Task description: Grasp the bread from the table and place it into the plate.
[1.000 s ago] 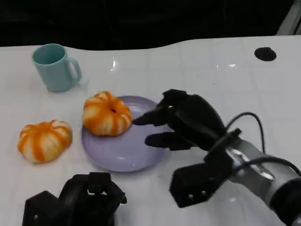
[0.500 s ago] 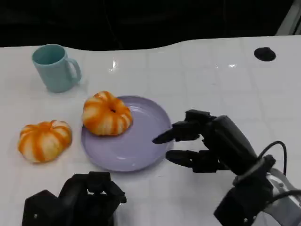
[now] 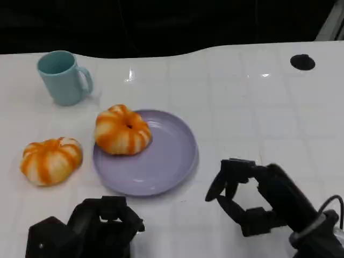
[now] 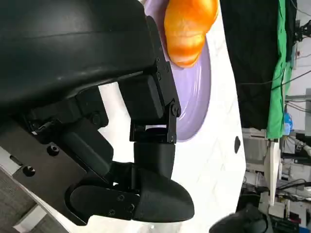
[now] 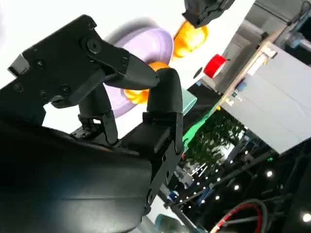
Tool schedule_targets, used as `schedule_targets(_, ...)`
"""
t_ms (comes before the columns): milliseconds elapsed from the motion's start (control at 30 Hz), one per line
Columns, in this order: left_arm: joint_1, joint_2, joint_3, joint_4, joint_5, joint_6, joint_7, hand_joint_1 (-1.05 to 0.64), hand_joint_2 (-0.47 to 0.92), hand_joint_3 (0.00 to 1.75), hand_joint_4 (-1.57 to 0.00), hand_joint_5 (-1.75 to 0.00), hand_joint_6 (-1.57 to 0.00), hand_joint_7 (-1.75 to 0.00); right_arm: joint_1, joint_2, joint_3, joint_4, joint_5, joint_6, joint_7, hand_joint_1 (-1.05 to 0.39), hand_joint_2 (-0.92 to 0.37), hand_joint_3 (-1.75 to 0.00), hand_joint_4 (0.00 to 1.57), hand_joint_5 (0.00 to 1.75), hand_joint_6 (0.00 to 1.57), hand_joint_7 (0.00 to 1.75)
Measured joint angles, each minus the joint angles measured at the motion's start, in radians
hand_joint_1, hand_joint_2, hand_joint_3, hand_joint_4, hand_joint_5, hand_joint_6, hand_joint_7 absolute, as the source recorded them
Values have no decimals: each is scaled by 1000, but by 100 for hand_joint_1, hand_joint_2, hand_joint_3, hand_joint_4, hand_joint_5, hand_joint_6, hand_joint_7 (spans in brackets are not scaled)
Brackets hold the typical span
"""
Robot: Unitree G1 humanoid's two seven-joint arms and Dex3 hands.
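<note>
One orange-and-white striped bread [image 3: 122, 130] lies on the left part of the purple plate [image 3: 161, 161]. A second striped bread [image 3: 51, 160] sits on the table left of the plate. My right hand [image 3: 257, 201] hovers near the front edge, right of the plate and apart from it, fingers closing and holding nothing. At the lower left my left hand [image 3: 91, 228] is low, fingers curled in with nothing in them. In the left wrist view the plated bread [image 4: 187, 24] and the plate [image 4: 197, 97] lie beyond the fingers. The right wrist view shows the plate [image 5: 146, 41] and both breads [image 5: 192, 36].
A teal mug [image 3: 63, 77] stands at the back left. A black round spot [image 3: 303, 62] marks the table at the back right. The white table [image 3: 258, 107] spreads wide to the right of the plate. Dark background lies past the far edge.
My right hand has drawn back from over the plate toward the near right, lower in the picture. The bread stays on the plate. The left hand has not moved.
</note>
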Motion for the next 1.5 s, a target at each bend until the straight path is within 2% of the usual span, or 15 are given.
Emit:
schedule_targets(233,0,0,0,-2,-1,3,0,-105,55,65,-157,-123,-139,-87,103,1,-36,-72,89,31,89,-29,-47,-125,74,175,72,148)
schedule_targets(667,0,2,0,-2,-3,3,0,-105,55,65,-157,-123,-139,-86,208,10,-100,-103,142,56,157,-33,-57,-111,75,175,68,155)
schedule_targets(1500,2,17,14,-2,-23,3,-10,-105,55,68,-157,-124,-140,-86,209,78,-146,-17,190,46,199,-38,-63,-96,73,175,67,156)
